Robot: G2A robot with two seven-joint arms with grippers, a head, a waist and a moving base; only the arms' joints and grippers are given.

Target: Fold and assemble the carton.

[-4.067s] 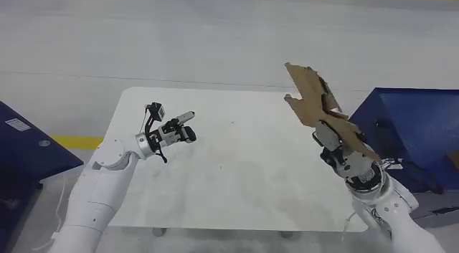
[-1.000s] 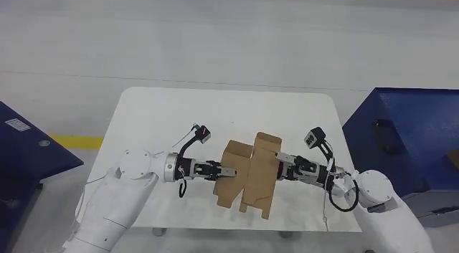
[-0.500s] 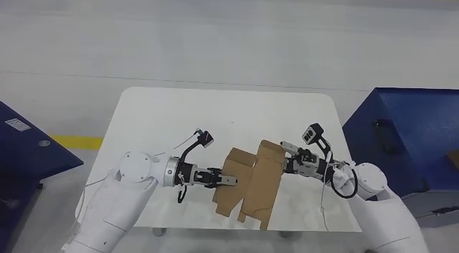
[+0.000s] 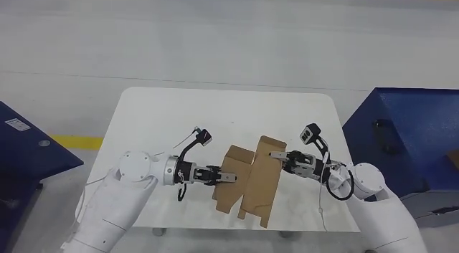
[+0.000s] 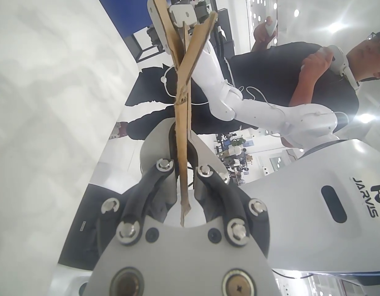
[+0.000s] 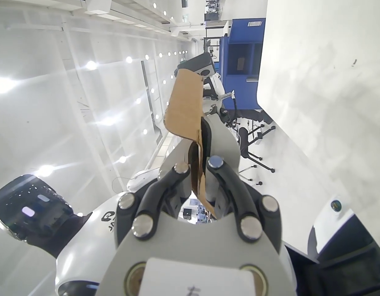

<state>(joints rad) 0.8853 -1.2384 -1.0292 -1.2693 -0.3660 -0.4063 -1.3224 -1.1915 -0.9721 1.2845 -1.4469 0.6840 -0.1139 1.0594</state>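
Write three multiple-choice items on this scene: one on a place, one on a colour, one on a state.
1. Where is the carton?
A. Over the table, between the left tool and the right tool
B. Flat at the table's far edge
C. Under the table

2. What colour is the carton?
A. White
B. Brown
C. Blue

3. How is the left tool?
A. Open, clear of the carton
B. Open around the carton
C. Shut on the carton's edge

Answers: 1 A, the top view shows it held up between both arms; 2 B, every view shows brown cardboard; 3 C, the left wrist view shows the cardboard edge clamped between its fingers.
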